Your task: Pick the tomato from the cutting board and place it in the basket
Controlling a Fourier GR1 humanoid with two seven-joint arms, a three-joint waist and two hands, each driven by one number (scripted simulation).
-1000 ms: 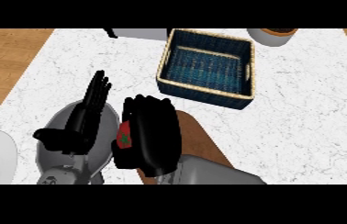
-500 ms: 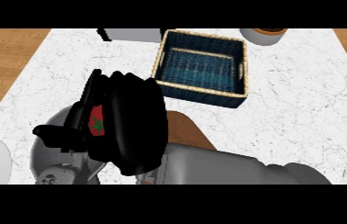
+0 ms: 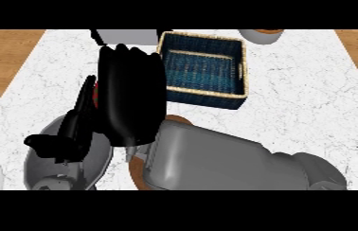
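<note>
My right hand is raised in the middle left of the head view, its black fingers curled round the tomato. Only a thin red sliver of the tomato shows at the hand's left edge. The blue-lined wicker basket stands just to the right of the hand, at the back of the counter. My left hand rests open beside the right hand, fingers pointing up. A brown strip of the cutting board peeks out from under my right forearm.
A grey object stands at the back edge, left of the basket. A bowl sits at the back right. The white marble counter extends to the right, with wooden floor beyond its left and right ends.
My right hand has risen and moved away from me with the tomato, up to the basket's left side. It now hides most of the tomato. The left hand stays beside it.
</note>
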